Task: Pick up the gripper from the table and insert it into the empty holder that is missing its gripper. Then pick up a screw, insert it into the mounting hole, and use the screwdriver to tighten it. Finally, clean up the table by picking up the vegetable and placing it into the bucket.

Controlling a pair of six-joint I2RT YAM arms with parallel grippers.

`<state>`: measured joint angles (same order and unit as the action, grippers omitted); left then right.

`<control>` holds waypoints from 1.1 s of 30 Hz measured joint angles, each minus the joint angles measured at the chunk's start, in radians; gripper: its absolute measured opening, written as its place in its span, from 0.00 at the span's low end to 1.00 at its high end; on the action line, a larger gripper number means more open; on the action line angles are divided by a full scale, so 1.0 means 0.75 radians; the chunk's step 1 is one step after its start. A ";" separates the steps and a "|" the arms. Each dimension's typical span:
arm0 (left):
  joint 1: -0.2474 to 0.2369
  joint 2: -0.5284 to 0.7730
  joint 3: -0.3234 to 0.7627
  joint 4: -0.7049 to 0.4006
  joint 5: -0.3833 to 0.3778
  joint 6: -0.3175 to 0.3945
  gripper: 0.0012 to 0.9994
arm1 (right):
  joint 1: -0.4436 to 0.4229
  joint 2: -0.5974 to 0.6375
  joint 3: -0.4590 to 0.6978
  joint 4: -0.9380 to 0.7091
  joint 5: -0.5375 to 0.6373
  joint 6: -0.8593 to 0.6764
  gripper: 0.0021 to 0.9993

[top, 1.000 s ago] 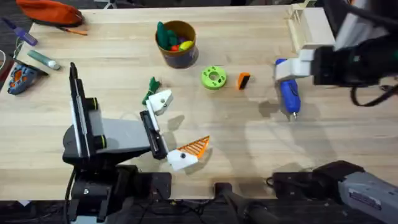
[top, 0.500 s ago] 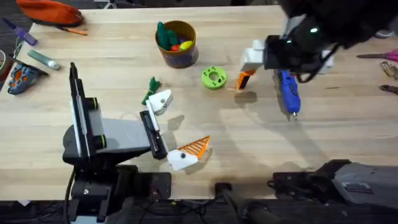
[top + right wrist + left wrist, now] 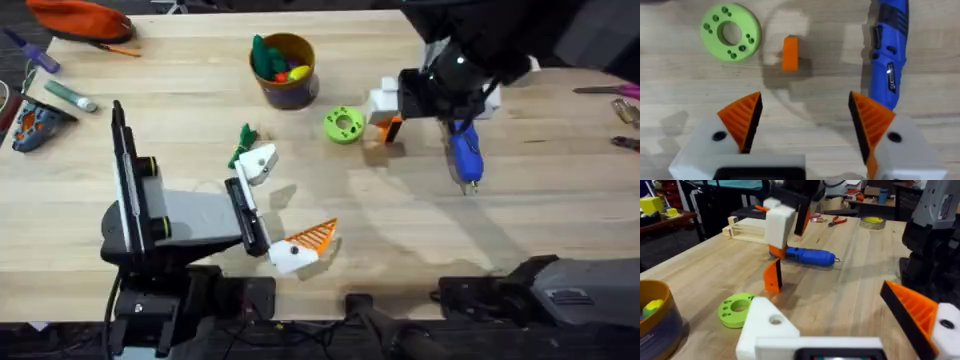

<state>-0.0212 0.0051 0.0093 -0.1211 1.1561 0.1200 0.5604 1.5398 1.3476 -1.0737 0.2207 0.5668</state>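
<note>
The gripper, a small orange block (image 3: 392, 130) (image 3: 790, 53) (image 3: 772, 276), stands on the table between the lime ring (image 3: 344, 125) and the blue screwdriver (image 3: 464, 148) (image 3: 888, 55). My right gripper (image 3: 432, 102) (image 3: 802, 125) hovers open just above the block, touching nothing. My left gripper (image 3: 281, 205) rests open near the front. One of its fingers is the bare white holder (image 3: 258, 163) (image 3: 767, 325); the other carries an orange pad (image 3: 915, 311). The dark green vegetable (image 3: 243, 138) lies beside the holder. The bucket (image 3: 286, 88) stands at the back. The screw sits in a hole of the lime ring.
A pale wooden tray (image 3: 747, 230) sits at the back right beyond the screwdriver. An orange pouch (image 3: 80, 18) and small tools (image 3: 35, 125) lie at the far left, pliers (image 3: 612, 92) at the far right. Bare wood stretches in front of the screwdriver.
My right arm has swung left from over the screwdriver to above the orange block. The left arm and the table's things have stayed put.
</note>
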 joint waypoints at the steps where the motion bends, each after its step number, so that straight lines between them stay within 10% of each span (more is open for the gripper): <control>1: 0.000 0.000 0.000 0.000 0.000 0.000 0.99 | -0.009 0.017 0.000 0.001 -0.013 -0.022 0.99; 33: 0.000 0.000 0.000 0.000 0.000 0.000 0.99 | -0.143 0.326 0.130 0.071 -0.186 -0.158 0.85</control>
<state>-0.0212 0.0053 0.0093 -0.1215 1.1563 0.1200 0.4530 1.7845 1.4448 -1.0205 0.0811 0.4481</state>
